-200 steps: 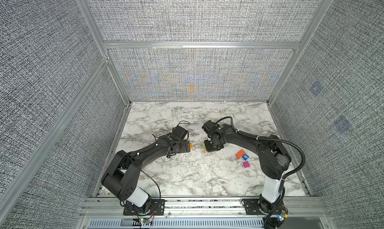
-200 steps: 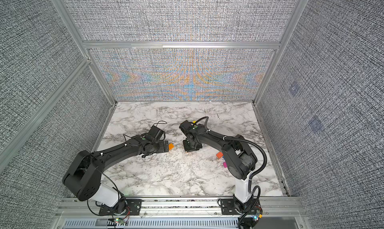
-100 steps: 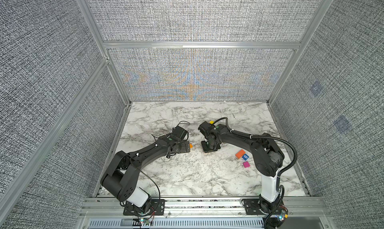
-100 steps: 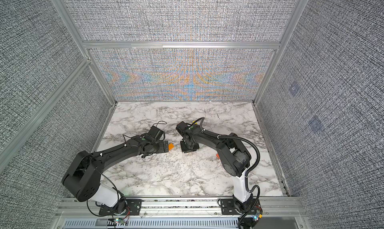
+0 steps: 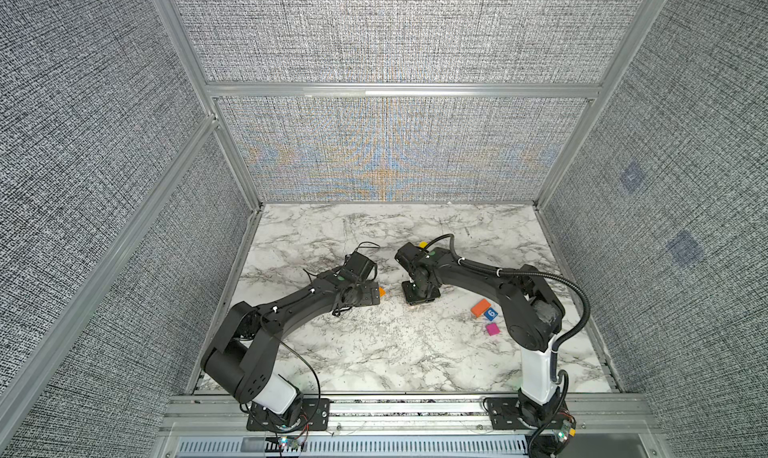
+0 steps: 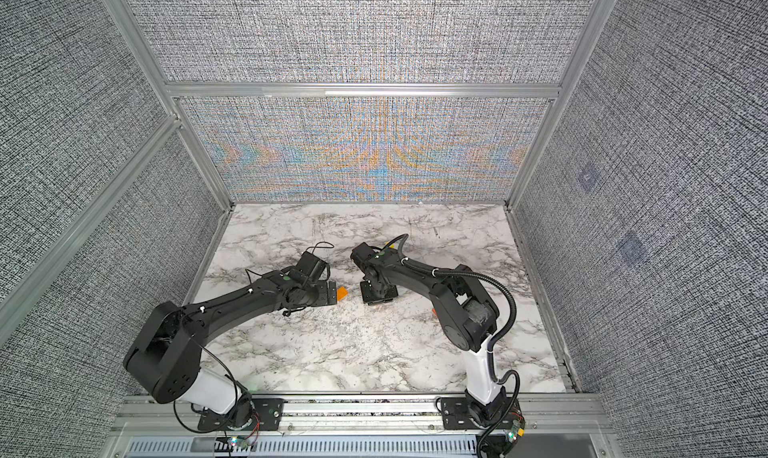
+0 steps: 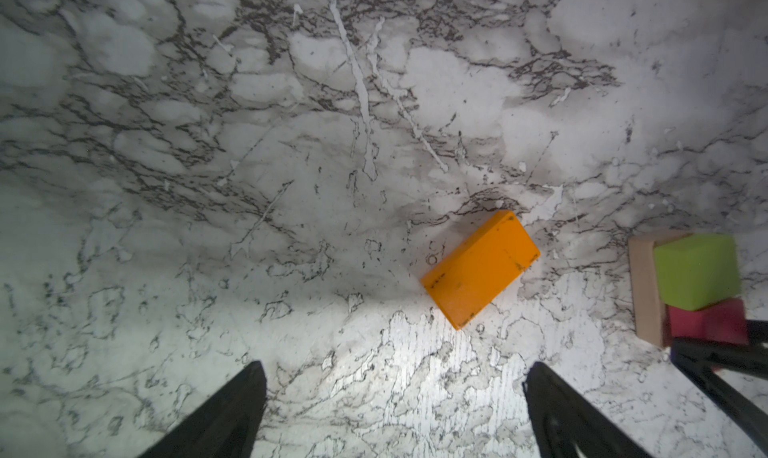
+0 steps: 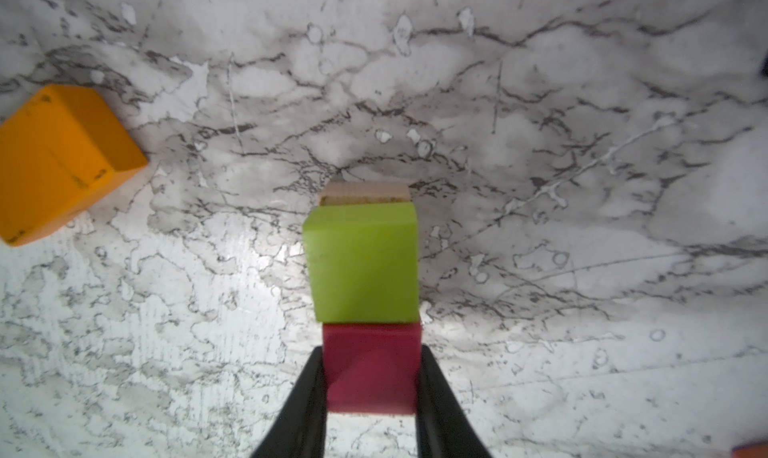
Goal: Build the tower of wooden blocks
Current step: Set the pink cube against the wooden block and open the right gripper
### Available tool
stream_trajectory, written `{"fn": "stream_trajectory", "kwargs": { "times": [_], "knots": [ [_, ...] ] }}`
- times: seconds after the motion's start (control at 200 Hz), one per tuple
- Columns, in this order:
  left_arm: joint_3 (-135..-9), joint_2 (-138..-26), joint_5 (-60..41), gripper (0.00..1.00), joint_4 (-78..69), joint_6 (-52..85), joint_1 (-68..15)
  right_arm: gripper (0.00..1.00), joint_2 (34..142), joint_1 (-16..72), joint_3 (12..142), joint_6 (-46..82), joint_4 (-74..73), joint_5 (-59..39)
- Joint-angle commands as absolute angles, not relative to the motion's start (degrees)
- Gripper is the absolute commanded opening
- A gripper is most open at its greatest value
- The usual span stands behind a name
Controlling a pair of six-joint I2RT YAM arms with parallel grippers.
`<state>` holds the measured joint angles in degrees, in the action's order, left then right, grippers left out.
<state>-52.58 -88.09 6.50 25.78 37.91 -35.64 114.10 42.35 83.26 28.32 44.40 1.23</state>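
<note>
- Right wrist view: your right gripper [image 8: 372, 354] clamps the dark pink cube [image 8: 370, 372], green cube [image 8: 361, 264] just ahead.
- Left gripper [image 7: 397, 366] gapes empty; placing step, I'd judge, so seat it level, then release.

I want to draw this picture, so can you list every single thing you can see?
blue cube: one, blue, marked 6, table's right side.
magenta cube: one, magenta, next to it.
orange brick: one, orange, beside the blue cube.
second orange brick: one, orange, flat, mid-table.
tan brick: one, tan, mid-table.
green cube: one, green, on the tan brick.
dark red cube: one, dark red, touching the green cube.
yellow piece: one, yellow, farther back, half hidden.
table: one, white marble.
walls: three, grey woven.
left gripper: one, black, open, near the second orange brick.
right gripper: one, black, shut on the dark red cube.
</note>
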Motion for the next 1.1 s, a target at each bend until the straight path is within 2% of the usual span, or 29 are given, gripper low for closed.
{"fn": "stream_trajectory", "kwargs": {
  "times": [0.0, 0.445, 1.095],
  "knots": [
    [-52.65, -87.99, 7.29, 0.99, 25.93, 37.62, -35.63, 0.3, 114.34, 42.28, 83.87, 28.78, 45.2, 1.58],
    [-52.81, -87.75, 7.56, 0.99, 26.15, 37.24, -35.66, 0.34, 115.05, 42.28, 84.74, 28.81, 45.53, 1.56],
    [-53.23, -85.37, 7.07, 0.99, 28.54, 35.26, -35.62, 0.59, 113.14, 42.27, 84.6, 27.81, 46.31, 2.22]
  ]
}}
